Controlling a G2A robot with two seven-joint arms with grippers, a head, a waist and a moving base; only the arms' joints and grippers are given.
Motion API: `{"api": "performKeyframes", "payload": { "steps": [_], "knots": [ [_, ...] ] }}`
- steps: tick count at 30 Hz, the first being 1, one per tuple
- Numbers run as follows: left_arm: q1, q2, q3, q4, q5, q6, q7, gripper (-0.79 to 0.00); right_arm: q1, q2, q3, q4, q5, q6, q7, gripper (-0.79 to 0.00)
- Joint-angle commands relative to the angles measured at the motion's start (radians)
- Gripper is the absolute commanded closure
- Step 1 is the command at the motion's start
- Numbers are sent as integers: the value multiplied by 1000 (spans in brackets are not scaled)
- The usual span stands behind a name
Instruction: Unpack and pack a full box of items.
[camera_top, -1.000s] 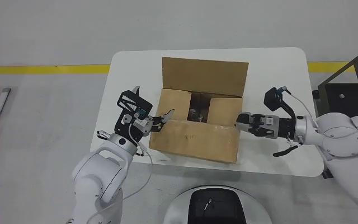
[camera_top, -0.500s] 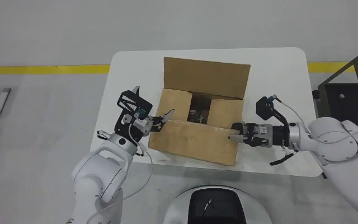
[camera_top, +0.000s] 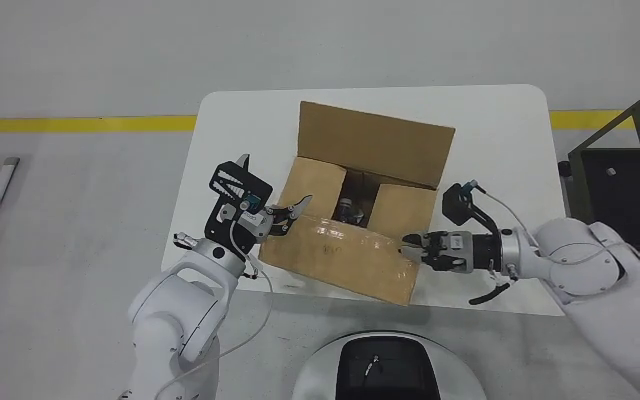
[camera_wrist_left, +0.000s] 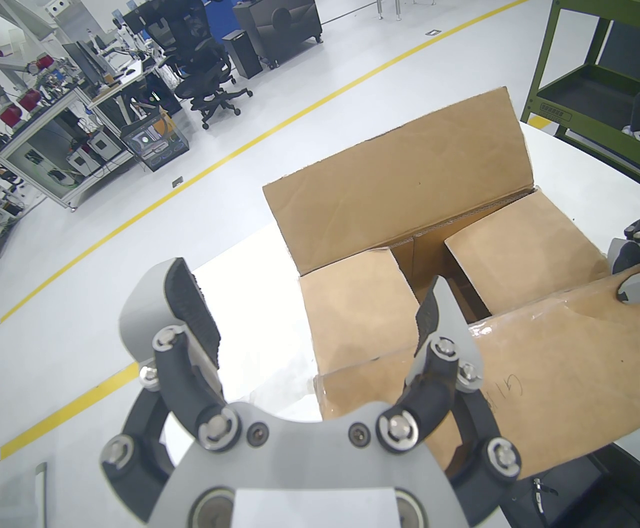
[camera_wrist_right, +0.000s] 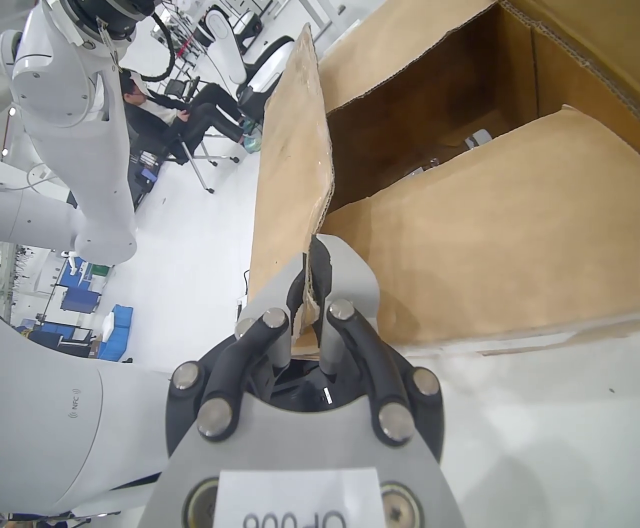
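Note:
A brown cardboard box (camera_top: 360, 215) stands in the middle of the white table (camera_top: 230, 130), its back flap upright and its two side flaps folded partly inward. Dark items (camera_top: 347, 207) show in the gap between them. My right gripper (camera_top: 412, 247) is shut on the corner of the box's front flap (camera_wrist_right: 287, 165), seen edge-on between its pads in the right wrist view. My left gripper (camera_top: 296, 212) stands open at the box's near left corner, one finger (camera_wrist_left: 437, 320) over the left side flap (camera_wrist_left: 357, 305), the other (camera_wrist_left: 192, 305) outside the box.
A dark green cart (camera_top: 605, 160) stands off the table's right edge. Bare table lies behind the box and to its left (camera_top: 225, 140). The table's front edge runs close under the box (camera_top: 330, 292).
My right gripper has moved left and toward the front edge, pulling the front flap's corner down and outward. The box has turned slightly. The left arm has kept still.

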Motion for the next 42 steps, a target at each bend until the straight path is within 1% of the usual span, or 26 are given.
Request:
{"api": "performKeyframes", "payload": {
  "steps": [1, 3, 8, 11, 13, 16, 17, 18, 19, 23, 25, 26, 28, 30, 32, 34, 36, 42],
  "knots": [
    [0, 0, 0, 0, 0, 0, 0, -785, 3, 1, 1, -4, -6, -8, -6, 0],
    [0, 0, 0, 0, 0, 0, 0, -785, 14, 2, 12, -4, -19, -18, -16, 0],
    [0, 0, 0, 0, 0, 0, 0, -785, 81, 10, 73, 16, -112, -73, -54, 0],
    [0, 0, 0, 0, 0, 0, 0, -785, 143, 15, 95, 19, -220, -132, -58, 0],
    [0, 0, 0, 0, 0, 0, 0, -785, 185, 16, 94, 16, -322, -187, -73, 0],
    [0, 0, 0, 0, 0, 0, 0, -785, 205, 17, 94, 1, -435, -237, -127, 0],
    [4, 0, 1, -6, -1, 8, 17, -785, 202, 17, 96, -4, -472, -248, -157, 0],
    [7, 1, 4, -17, 3, 12, 33, -785, 192, 16, 101, -13, -509, -264, -209, 0],
    [7, 1, 6, -21, 2, 16, 38, -785, 187, 16, 106, -23, -532, -274, -237, 0],
    [-15, 2, 33, -24, 0, 27, 36, -785, 108, 18, 148, -89, -682, -316, -396, 0],
    [-29, 3, 51, -6, 5, 26, 22, -785, 71, 18, 167, -111, -745, -306, -455, 0],
    [-43, 3, 67, 8, 14, 25, 6, -785, 43, 17, 182, -132, -793, -297, -509, 0],
    [-61, 2, 92, 21, 21, 26, -5, -785, 7, 18, 194, -158, -868, -297, -556, 0],
    [-90, 2, 128, 40, 63, 25, -15, -785, -38, 18, 207, -182, -952, -293, -633, 0],
    [-109, 1, 156, 56, 123, 62, -11, -785, -68, 18, 215, -202, -1022, -288, -690, 0],
    [-123, -1, 182, 70, 154, 75, 2, -785, -90, 18, 220, -211, -1060, -282, -733, 0],
    [-140, -1, 207, 87, 177, 66, 11, -785, -114, 20, 227, -229, -1123, -280, -781, 0],
    [-144, -1, 248, 107, 173, 13, -15, -785, -158, 21, 239, -239, -1200, -262, -872, 0]
  ]
}}
